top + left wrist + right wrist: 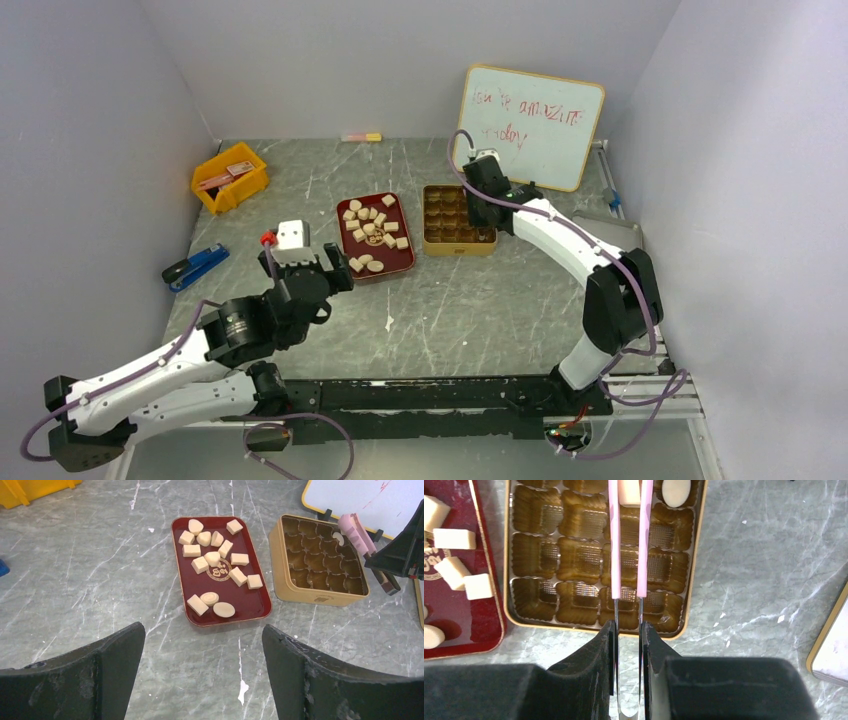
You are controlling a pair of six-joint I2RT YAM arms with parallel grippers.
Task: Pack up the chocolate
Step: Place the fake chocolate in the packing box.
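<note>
Though tin (320, 598) nearby, chocolate (200, 565) on tray (251, 606).

My pink tongs (614, 540) and the chocolate (629, 492) between them are cut off by the top edge. Words on the whiteboard (533, 125) are blurry but readable.

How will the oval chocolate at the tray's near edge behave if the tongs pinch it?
The oval chocolate looks smooth and domed, so the thin tongs may slip off its curved edge. It lies flat on the tray, so it probably won't roll. It's small, likely light, and may dent if squeezed hard.
</note>
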